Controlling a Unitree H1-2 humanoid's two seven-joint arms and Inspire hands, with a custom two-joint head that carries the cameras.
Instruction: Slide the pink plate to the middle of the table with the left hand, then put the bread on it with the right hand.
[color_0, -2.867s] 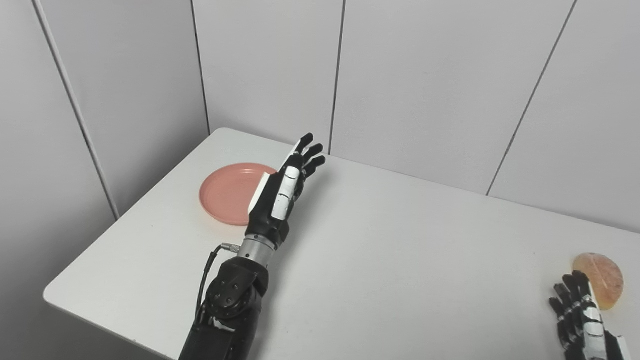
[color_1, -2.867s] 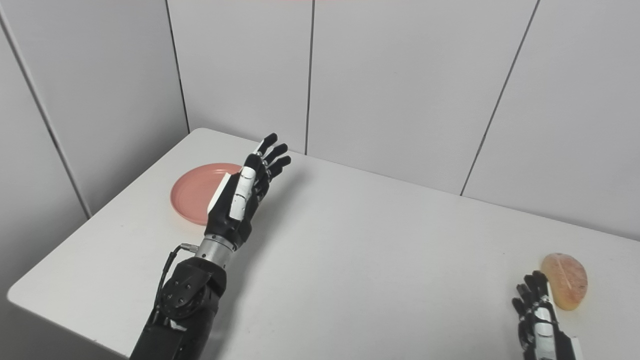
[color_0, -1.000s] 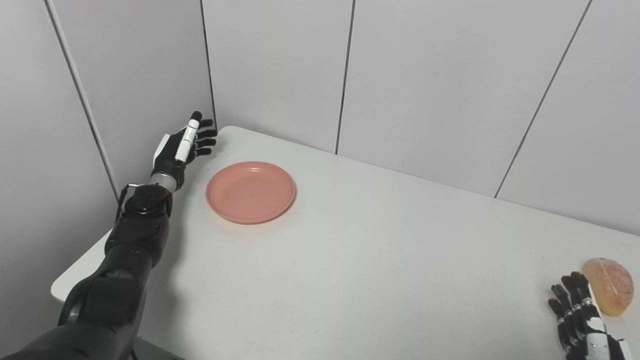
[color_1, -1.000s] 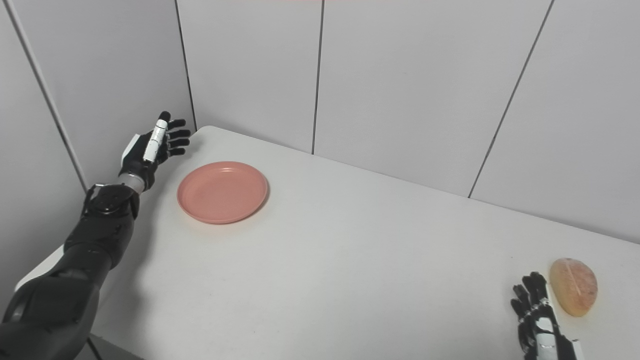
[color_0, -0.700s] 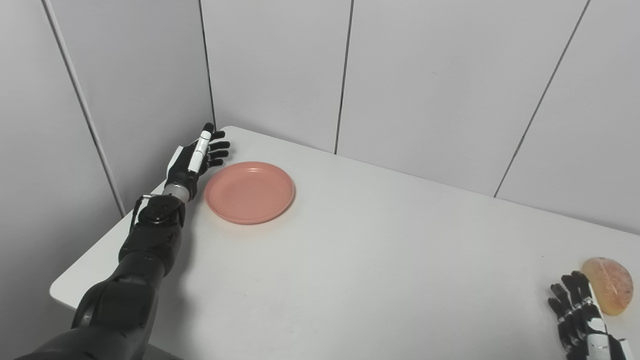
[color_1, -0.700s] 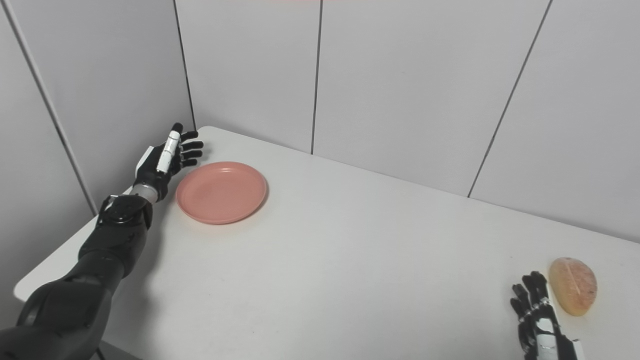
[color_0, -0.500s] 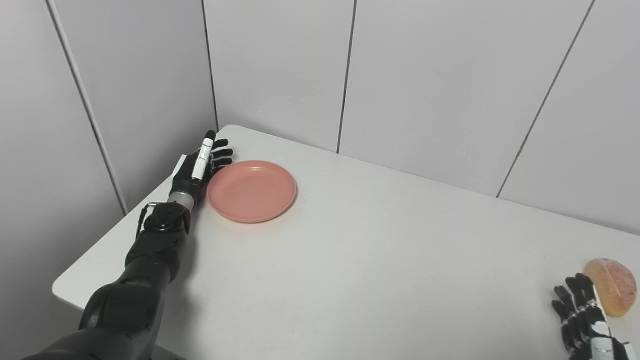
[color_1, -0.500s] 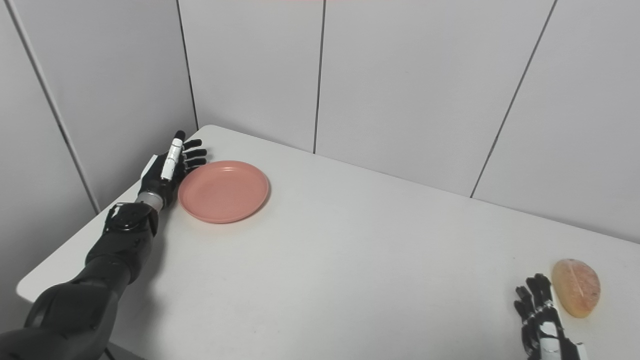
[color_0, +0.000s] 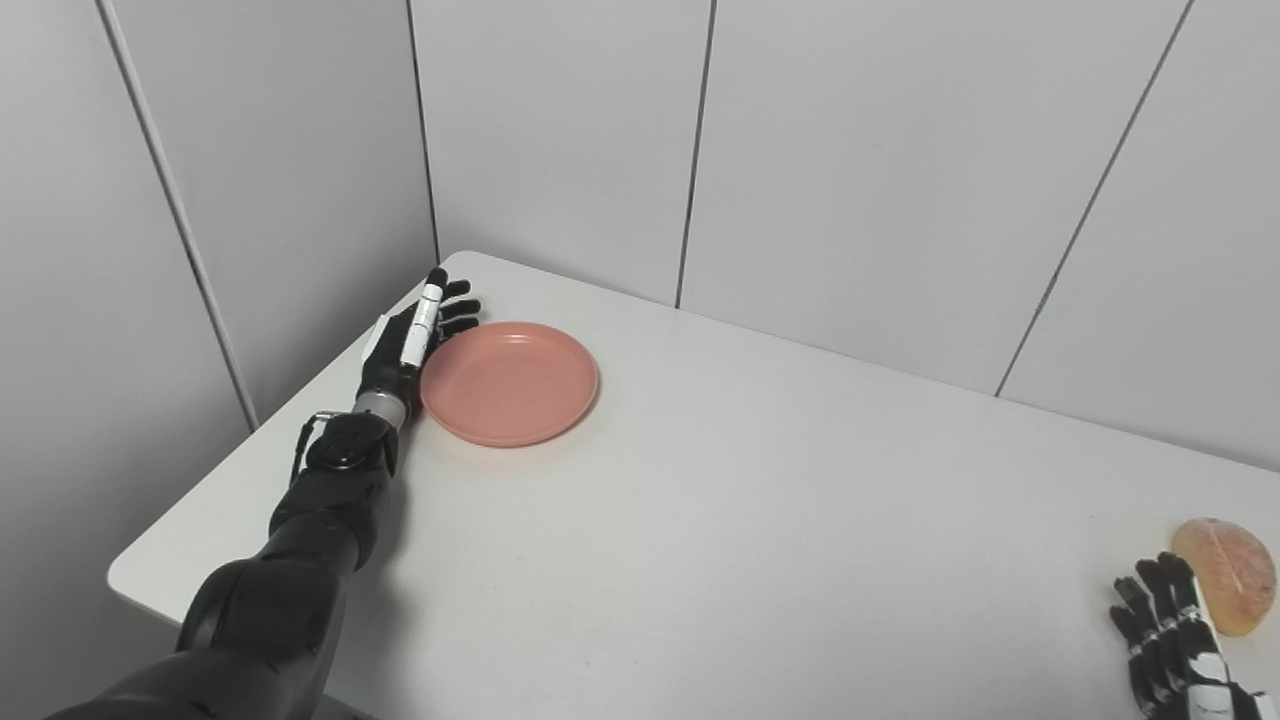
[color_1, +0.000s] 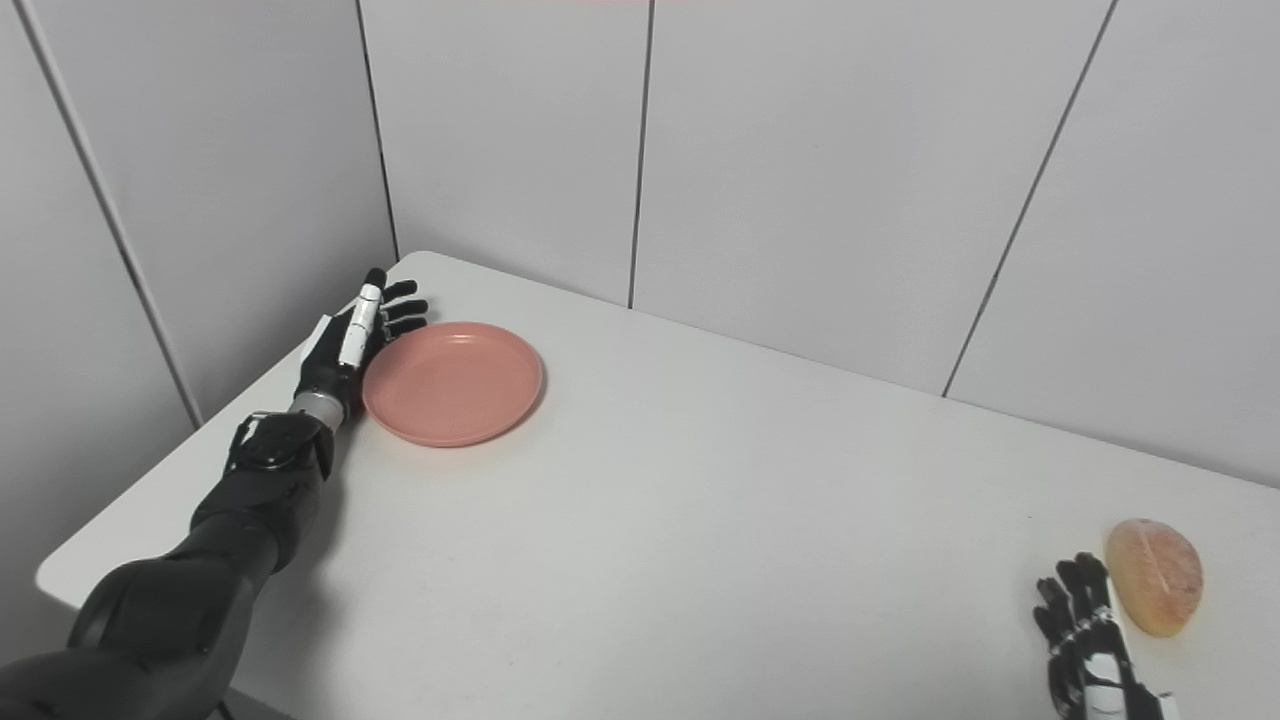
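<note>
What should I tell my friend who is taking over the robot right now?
Left hand: open, fingers spread, right up against the left rim of the pink plate, holding nothing.
Right hand: open, resting on the table near the bottom right corner, just beside the bread, not holding it.
Plate: near the far left corner of the table, not in the middle.
Done: nothing finished yet.
Left: push the plate to the middle, then put the bread on it.
</note>
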